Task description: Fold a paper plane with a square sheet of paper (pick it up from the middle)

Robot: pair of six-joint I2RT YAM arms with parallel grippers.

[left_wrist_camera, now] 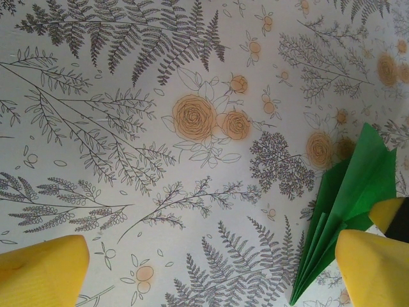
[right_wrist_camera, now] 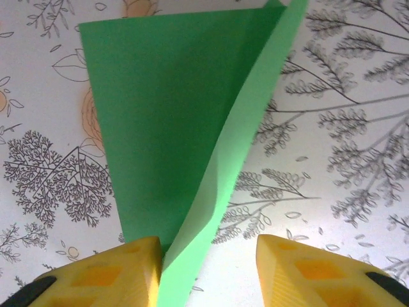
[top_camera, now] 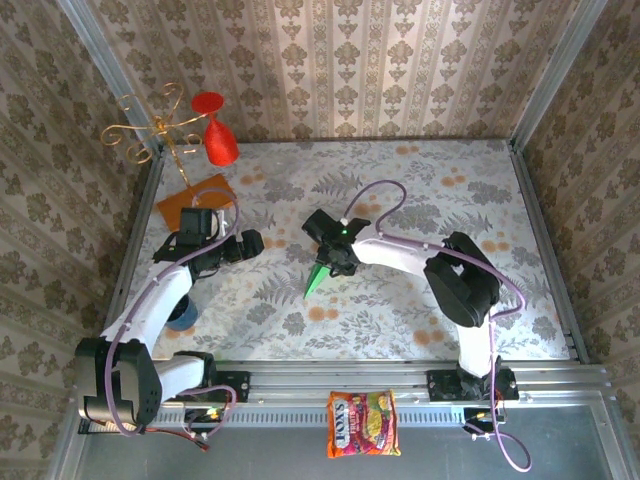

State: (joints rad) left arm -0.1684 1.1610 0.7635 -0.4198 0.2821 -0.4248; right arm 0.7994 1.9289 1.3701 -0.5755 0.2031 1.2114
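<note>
While my left gripper (top_camera: 250, 243) hangs wide open alongside, my right gripper (right_wrist_camera: 208, 256) straddles the paper plane (right_wrist_camera: 172, 128) on the counter (top_camera: 450, 200), fingers (right_wrist_camera: 108, 275) apart around its raised crease, its long axis running diagonally ahead to the right.

We see a plain bright green paper plane (top_camera: 316, 281) on a white table (top_camera: 400, 310) printed with grey ferns and orange roses.
</note>
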